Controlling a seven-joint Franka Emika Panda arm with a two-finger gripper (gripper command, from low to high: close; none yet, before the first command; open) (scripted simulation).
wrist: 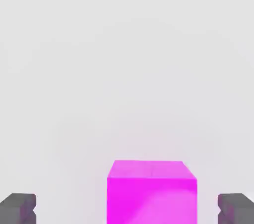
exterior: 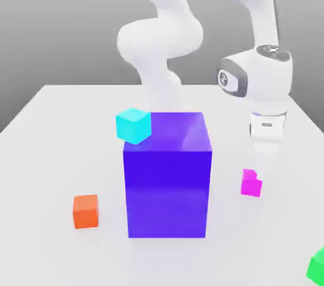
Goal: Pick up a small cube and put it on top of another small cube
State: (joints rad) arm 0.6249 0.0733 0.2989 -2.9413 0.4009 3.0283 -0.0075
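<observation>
Gripper (wrist: 127,210) wide open, nothing held — magenta cube (wrist: 152,198) sits between the jaws, untouched. Cyan cube (exterior: 133,126) — at big blue cube's (exterior: 167,183) top edge.

From where I stand, this is no home, kitchen or shop, but a simulated robot lab, a bare test scene for a tabletop manipulator. A white Franka Emika Panda arm (exterior: 269,82) rises over a plain, pale tabletop (exterior: 44,152), its surface smooth and unmarked. Behind it hangs a flat grey backdrop (exterior: 63,25) that fades from darker to lighter. The props are plain blocks in single, vivid colours: a large blue-violet cube (exterior: 167,193) and small cyan (exterior: 133,125), orange (exterior: 86,211), magenta-pink (exterior: 251,184) and green (exterior: 317,268) ones.
</observation>
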